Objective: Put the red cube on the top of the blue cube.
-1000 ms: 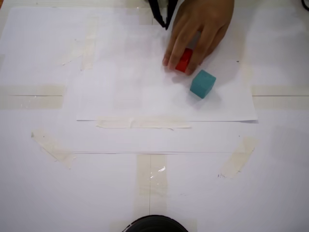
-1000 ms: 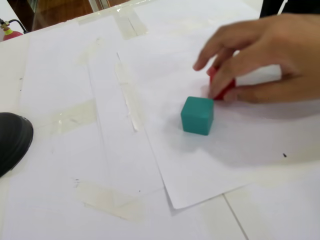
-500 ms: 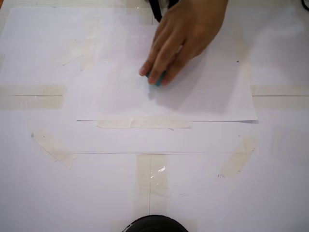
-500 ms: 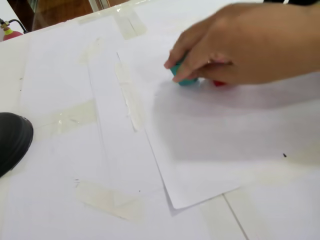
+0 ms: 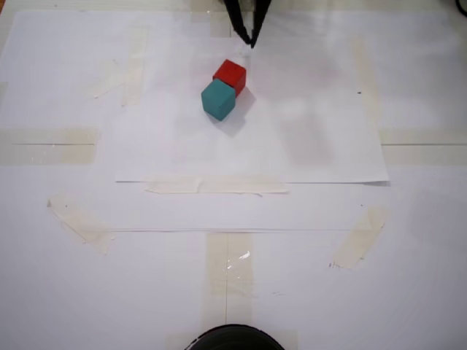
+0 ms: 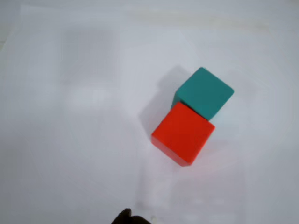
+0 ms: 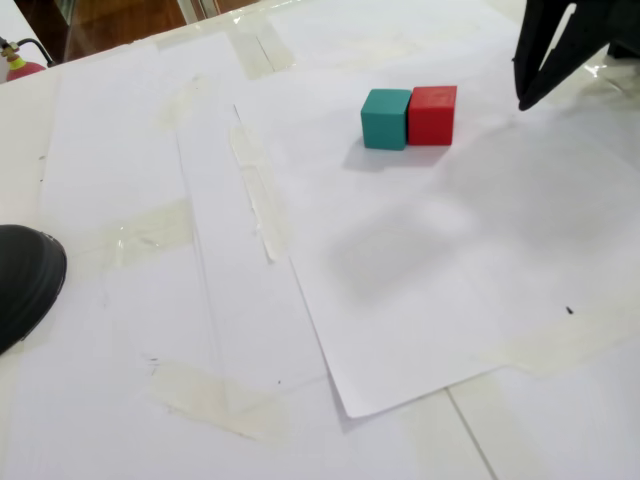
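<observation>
Two cubes side by side on paper, gripper apart from them.

The red cube (image 5: 230, 74) and the blue cube (image 5: 218, 99) touch, face to face, both flat on the white paper sheet (image 5: 321, 146) on the counter (image 5: 408, 277), toward its far edge in a fixed view. The gripper (image 5: 252, 40) hangs near the red cube, w/o contact, nothing in it; fingers (image 7: 535, 75) seem almost together, but open or closed I cannot tell.

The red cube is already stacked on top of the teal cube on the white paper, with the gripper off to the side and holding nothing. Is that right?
Not stacked. The red cube sits beside the blue cube, touching it, both on the white paper, as a fixed view from the side shows. The gripper is indeed off to the side and holding nothing.
</observation>
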